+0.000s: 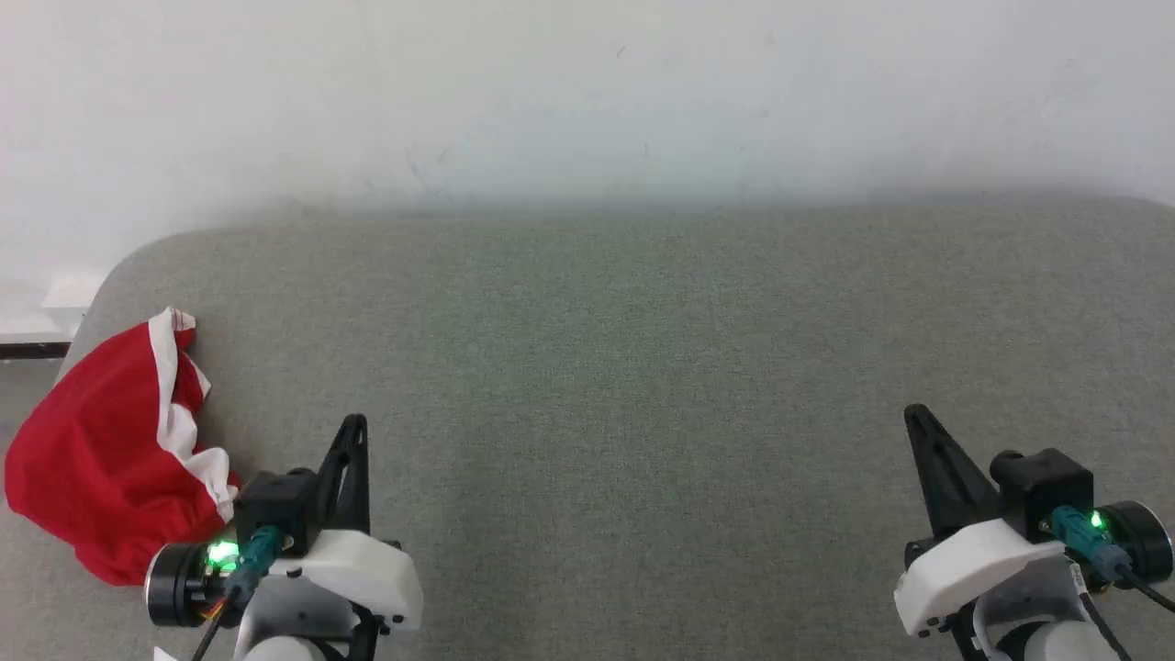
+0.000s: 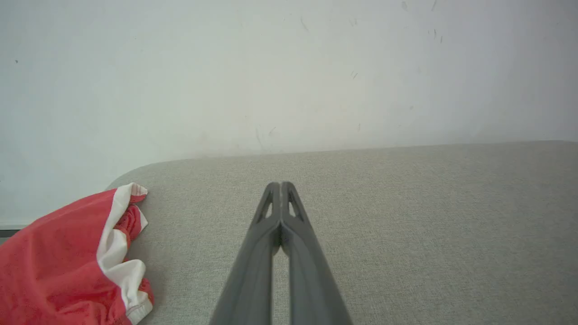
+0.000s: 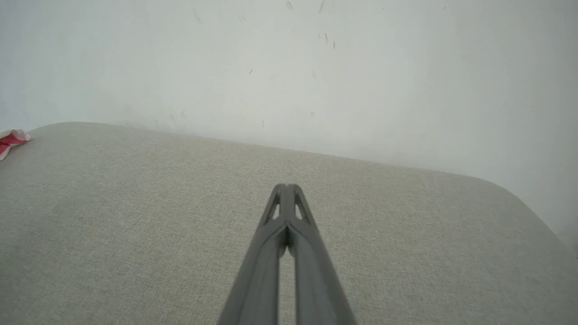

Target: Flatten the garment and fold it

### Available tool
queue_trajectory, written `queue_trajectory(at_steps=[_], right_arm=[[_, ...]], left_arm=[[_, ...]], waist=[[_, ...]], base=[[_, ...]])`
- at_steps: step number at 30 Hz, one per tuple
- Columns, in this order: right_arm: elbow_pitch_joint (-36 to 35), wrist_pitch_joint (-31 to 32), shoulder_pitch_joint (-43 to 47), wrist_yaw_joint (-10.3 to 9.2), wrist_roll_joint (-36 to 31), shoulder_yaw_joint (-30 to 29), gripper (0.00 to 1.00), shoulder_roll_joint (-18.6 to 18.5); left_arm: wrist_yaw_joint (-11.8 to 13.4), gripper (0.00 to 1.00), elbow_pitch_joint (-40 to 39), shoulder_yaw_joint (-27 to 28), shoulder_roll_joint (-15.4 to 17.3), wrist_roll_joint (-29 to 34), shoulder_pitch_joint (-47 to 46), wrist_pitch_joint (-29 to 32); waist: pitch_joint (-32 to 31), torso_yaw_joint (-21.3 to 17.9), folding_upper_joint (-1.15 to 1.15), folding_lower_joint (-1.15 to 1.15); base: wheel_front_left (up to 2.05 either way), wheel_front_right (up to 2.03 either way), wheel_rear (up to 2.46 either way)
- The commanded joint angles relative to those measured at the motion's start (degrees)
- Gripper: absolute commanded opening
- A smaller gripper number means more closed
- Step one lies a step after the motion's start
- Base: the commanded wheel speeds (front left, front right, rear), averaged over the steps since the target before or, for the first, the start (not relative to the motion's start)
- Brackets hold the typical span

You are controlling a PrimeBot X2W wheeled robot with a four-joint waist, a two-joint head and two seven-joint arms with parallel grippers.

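We face a pale wall (image 1: 587, 92) that rises behind everything. Below it spreads a grey cloth-covered table (image 1: 643, 367) with rounded far corners. The garment (image 1: 92, 459) lies bunched in a heap at the table's left edge. It is red with its white band folded and crumpled along the side towards the middle, and part of it reaches past the edge. Our left gripper (image 1: 353, 422) hangs low over the table just to the right of the heap. Its two dark fingers are pressed together at the tips, hold nothing and point towards the wall. The fingers stand clear of the cloth. Our right gripper (image 1: 913, 413) sits well apart on the right side of the table. Its fingers are likewise together and hold nothing, over bare grey cloth.
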Motion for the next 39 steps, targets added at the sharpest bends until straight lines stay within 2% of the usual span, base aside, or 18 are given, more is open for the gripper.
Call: queue_trajectory(at_steps=[1, 19, 20, 39], right_arm=[[0.04, 0.03, -0.87, -0.05, -0.44, -0.01, 0.00, 0.24], [0.04, 0.03, -0.87, -0.05, -0.44, -0.01, 0.00, 0.24], [0.00, -0.02, 0.00, 0.00, 0.01, -0.01, 1.00, 0.00], [-1.32, -2.01, 0.47, -0.01, 2.29, -1.37, 1.00, -0.01]], left_arm=[[-0.46, 0.00, -0.31, 0.25, -0.30, 0.38, 0.37, 0.01], [-0.46, 0.00, -0.31, 0.25, -0.30, 0.38, 0.37, 0.01], [0.01, 1.00, 0.00, 0.00, 0.00, 0.00, 0.00, -0.01], [2.47, 1.00, 0.00, -1.57, -0.02, -0.11, -0.50, -2.02]], waist=[[0.00, 0.00, 0.00, 0.00], [0.00, 0.00, 0.00, 0.00], [0.00, 0.00, 0.00, 0.00], [0.26, 0.24, 0.00, 0.00]], base=[[0.00, 0.00, 0.00], [0.00, 0.00, 0.00], [0.00, 0.00, 0.00], [0.00, 0.00, 0.00]])
